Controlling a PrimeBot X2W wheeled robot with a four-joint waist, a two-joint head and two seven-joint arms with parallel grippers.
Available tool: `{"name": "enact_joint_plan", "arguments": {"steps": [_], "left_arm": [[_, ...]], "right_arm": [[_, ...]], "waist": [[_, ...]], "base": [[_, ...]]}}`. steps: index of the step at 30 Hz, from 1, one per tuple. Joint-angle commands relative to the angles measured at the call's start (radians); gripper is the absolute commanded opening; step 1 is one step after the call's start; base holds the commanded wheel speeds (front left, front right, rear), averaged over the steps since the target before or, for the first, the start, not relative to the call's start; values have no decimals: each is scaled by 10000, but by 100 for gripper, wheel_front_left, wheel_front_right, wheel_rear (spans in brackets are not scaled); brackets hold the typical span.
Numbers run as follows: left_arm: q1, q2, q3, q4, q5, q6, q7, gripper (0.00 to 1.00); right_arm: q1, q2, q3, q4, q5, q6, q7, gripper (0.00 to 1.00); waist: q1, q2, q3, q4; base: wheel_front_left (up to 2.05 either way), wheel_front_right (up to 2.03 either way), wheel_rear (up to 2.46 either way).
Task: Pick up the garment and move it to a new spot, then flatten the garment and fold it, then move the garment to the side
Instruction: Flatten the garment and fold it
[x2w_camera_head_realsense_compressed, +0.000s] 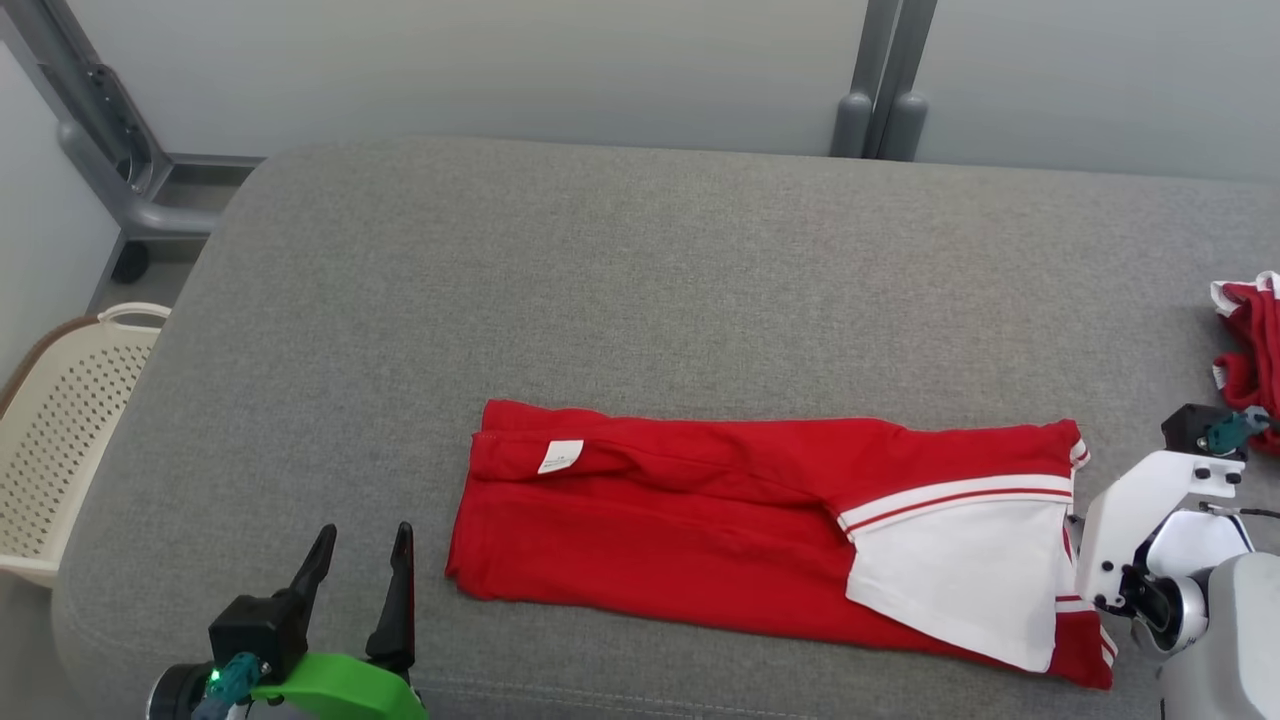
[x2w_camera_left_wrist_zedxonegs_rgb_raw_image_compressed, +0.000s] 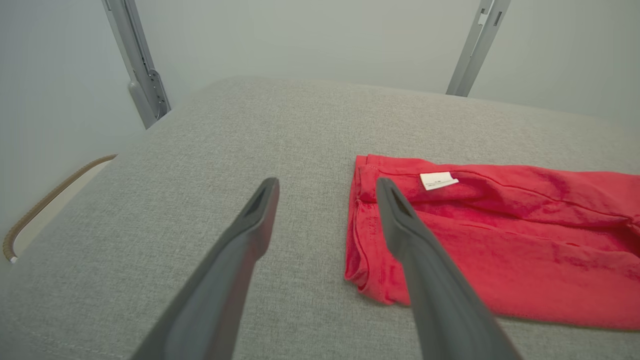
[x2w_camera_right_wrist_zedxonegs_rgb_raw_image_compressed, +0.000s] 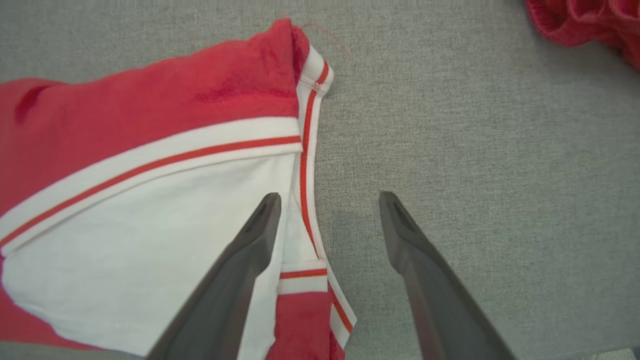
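No readable text

I see a white tag (x2w_camera_head_realsense_compressed: 560, 456) on the shirt (x2w_camera_head_realsense_compressed: 700, 520); its print is too small to read.

Garment (x2w_camera_head_realsense_compressed: 700, 520) on cushion (x2w_camera_head_realsense_compressed: 640, 280), basket (x2w_camera_head_realsense_compressed: 70, 420) left

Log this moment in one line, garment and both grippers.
garment: folded strip, flat on grey cushion | left gripper: open, empty, beside labelled end | right gripper: open, empty, above striped end

A grey fabric-covered counter (x2w_camera_head_realsense_compressed: 640, 280) with rounded corners stands before a pale wall (x2w_camera_head_realsense_compressed: 500, 70). A crumpled red and white cloth (x2w_camera_head_realsense_compressed: 1250, 340) lies at its right edge. 2 grey metal posts (x2w_camera_head_realsense_compressed: 885, 70) rise behind it, and a slanted grey frame (x2w_camera_head_realsense_compressed: 100, 130) at the far left. A cream perforated basket (x2w_camera_head_realsense_compressed: 60, 440) with a brown rim sits beside the counter's left end.
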Motion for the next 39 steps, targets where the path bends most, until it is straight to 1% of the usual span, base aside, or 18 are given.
{"name": "enact_joint_plan", "arguments": {"steps": [1, 9, 14, 15, 16, 17, 19, 20, 29, 34, 39], "left_arm": [[-278, -13, -33, 18, 31, -58, -5, 100], [-578, -9, -137, 60, 98, -124, 38, 100], [-698, -11, -167, 130, 85, -138, 23, 100], [-707, -8, -173, 145, 77, -133, 20, 100], [-725, -5, -175, 167, 69, -132, 18, 100], [-749, -2, -174, 178, 56, -140, 13, 100], [-785, 7, -173, 212, 30, -147, 1, 100], [-796, 8, -173, 229, 26, -156, -7, 100], [-795, 12, -217, 315, 0, -160, -47, 100], [-710, 5, -233, 378, -47, -161, -48, 100], [-594, -9, -229, 398, -88, -108, -63, 100]], "right_arm": [[-242, -22, -53, 165, -103, -1, -91, 100], [-580, -12, -158, 776, -246, -1, 47, 100], [-609, 7, -141, 1188, -14, -1, 194, 100], [-628, 19, -98, 1271, 61, -1, 217, 98], [-646, 32, -77, 1336, 145, -1, 205, 59], [-668, 37, -33, 1402, 263, 0, 201, 36], [-697, 41, 67, 1501, 357, -1, 190, 16], [-703, 38, 90, 1538, 373, -1, 174, 0], [-1003, -21, -232, 1318, -22, -11, -248, 0], [-856, -162, -803, 794, -236, -11, -175, 0], [-571, -349, -1474, -66, -521, -11, 183, 0]], "waist": [[0, 0, 325, 151], [0, 0, 669, 291], [0, 0, 766, 312], [0, 0, 780, 308], [0, 0, 791, 302], [0, 0, 798, 298], [0, 0, 802, 290], [0, 0, 798, 283], [0, 0, 688, 241], [0, 0, 541, 223], [0, 0, 393, 165]], "base": [[0, 0, 0], [0, 0, 0], [0, 0, 0], [0, 0, 0], [0, 0, 0], [0, 0, 0], [0, 0, 0], [0, 0, 0], [0, 0, 0], [0, 0, 0], [0, 0, 0]]}}
